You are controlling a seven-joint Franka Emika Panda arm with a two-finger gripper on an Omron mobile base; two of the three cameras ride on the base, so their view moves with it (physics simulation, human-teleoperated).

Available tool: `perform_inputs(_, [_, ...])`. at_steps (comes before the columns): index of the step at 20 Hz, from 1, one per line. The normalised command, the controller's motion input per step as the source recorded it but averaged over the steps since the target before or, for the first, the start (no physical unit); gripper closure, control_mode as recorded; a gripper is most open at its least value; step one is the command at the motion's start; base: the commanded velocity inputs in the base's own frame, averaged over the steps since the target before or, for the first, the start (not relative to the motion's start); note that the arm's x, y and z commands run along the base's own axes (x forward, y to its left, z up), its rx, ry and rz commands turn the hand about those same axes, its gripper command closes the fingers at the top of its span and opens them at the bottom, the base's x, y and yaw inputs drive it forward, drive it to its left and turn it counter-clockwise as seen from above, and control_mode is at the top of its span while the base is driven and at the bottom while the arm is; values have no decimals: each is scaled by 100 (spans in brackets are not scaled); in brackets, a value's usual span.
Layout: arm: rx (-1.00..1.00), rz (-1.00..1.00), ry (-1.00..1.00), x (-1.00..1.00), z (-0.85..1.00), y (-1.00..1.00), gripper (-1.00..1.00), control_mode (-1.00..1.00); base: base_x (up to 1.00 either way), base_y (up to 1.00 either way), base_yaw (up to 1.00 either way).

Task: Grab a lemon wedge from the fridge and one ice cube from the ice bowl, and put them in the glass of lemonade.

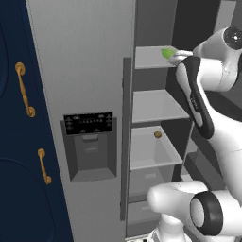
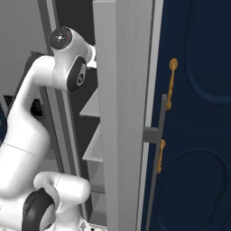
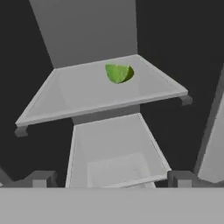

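The grey fridge (image 1: 85, 71) stands with its right door (image 2: 119, 113) swung open. A tiny yellow-tan lump lies on the third shelf down. On the top shelf (image 3: 78, 96) sits the green lemon wedge (image 3: 119, 73), also seen from the left base (image 1: 166, 53). My gripper (image 1: 174, 56) reaches into the fridge at that top shelf, still short of the green wedge and well above the yellow-tan lump. Its fingers show in the hand view, wide open and empty. The ice bowl and the glass of lemonade are out of view.
Navy cabinets with brass handles (image 1: 23, 90) flank the fridge on the left, and another navy panel (image 2: 194, 113) stands right of the open door. The dark dispenser panel (image 1: 89, 124) is in the shut left door. Drawers (image 1: 146, 179) sit below the shelves.
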Motion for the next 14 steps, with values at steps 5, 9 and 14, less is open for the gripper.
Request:
perform_inputs(5, [-3, 5, 2, 74, 0, 0, -100, -100, 0, 0, 0])
perform_inputs(9, [-6, -20, -1, 41, 0, 1, -100, -100, 0, 0, 0])
perform_inputs(14, [0, -3, 1, 24, 0, -12, -100, -100, 0, 0, 0])
